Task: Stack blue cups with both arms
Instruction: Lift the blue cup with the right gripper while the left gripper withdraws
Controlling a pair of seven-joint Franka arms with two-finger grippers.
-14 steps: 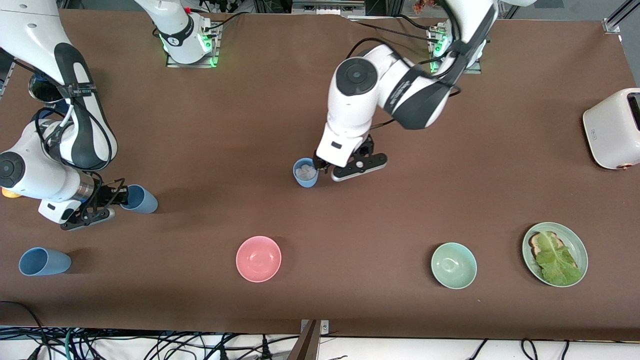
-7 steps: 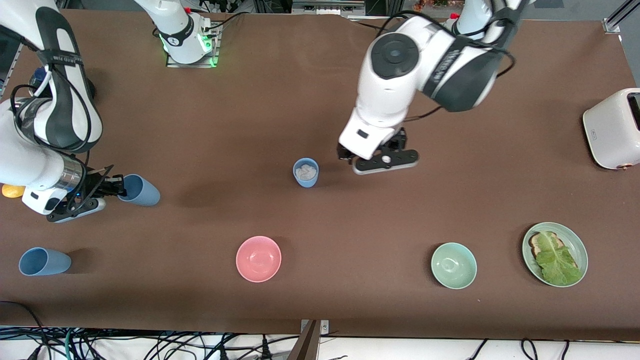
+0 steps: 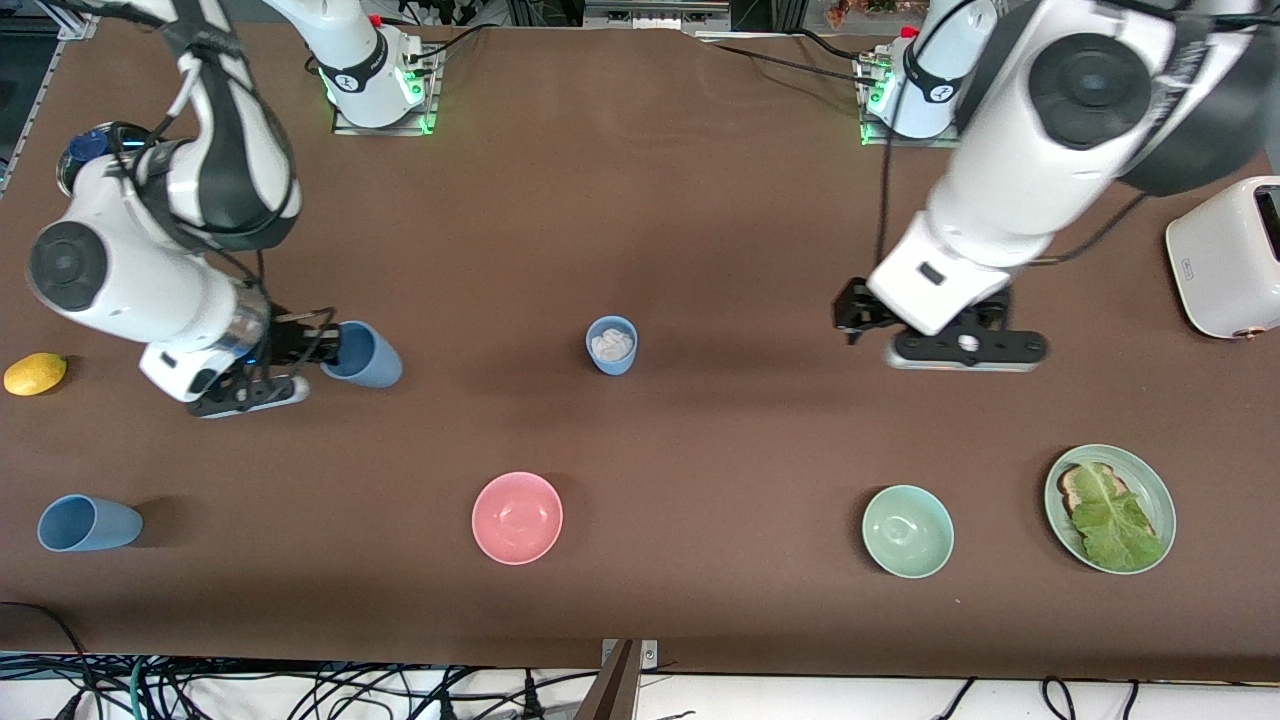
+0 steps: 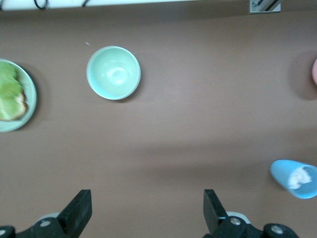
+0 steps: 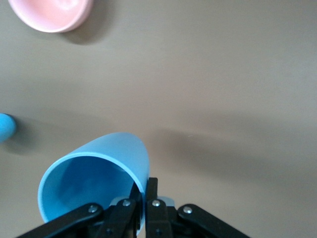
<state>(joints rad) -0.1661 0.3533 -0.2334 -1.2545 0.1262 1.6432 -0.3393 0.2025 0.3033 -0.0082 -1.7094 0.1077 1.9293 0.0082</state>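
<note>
One blue cup point(image 3: 611, 345) stands upright at the table's middle with something white inside; it also shows in the left wrist view point(image 4: 294, 178). My right gripper point(image 3: 318, 350) is shut on the rim of a second blue cup point(image 3: 367, 356) and holds it tilted on its side; the right wrist view shows the fingers pinching the cup point(image 5: 94, 181) wall at my right gripper point(image 5: 143, 194). A third blue cup point(image 3: 88, 523) stands upright near the front edge at the right arm's end. My left gripper point(image 3: 925, 310) is open and empty point(image 4: 147, 210), above bare table toward the left arm's end.
A pink bowl point(image 3: 517, 517) and a mint-green bowl point(image 3: 907, 531) sit nearer the front camera. A green plate point(image 3: 1150, 480) with toast and lettuce is beside the mint bowl. A white toaster point(image 3: 1225, 255) stands at the left arm's end, a lemon point(image 3: 35, 373) at the right arm's end.
The left gripper let go of the upright cup and moved away toward its own end of the table. The right gripper carried its cup toward the middle.
</note>
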